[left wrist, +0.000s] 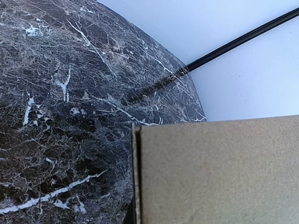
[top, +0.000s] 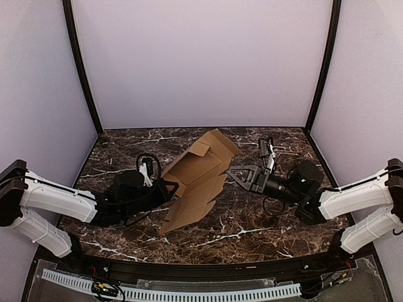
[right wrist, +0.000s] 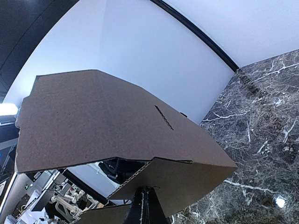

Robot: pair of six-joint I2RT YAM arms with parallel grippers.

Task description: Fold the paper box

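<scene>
As two claws (top: 169,187) (top: 230,170) grip, one paper box (top: 200,179) tilts.

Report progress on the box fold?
Done: the paper box is partly creased, with panels angled up from the table. In hand: left pincer and right pincer each clamp an opposite edge. Left: flaps splayed open, no closed carton yet.
</scene>
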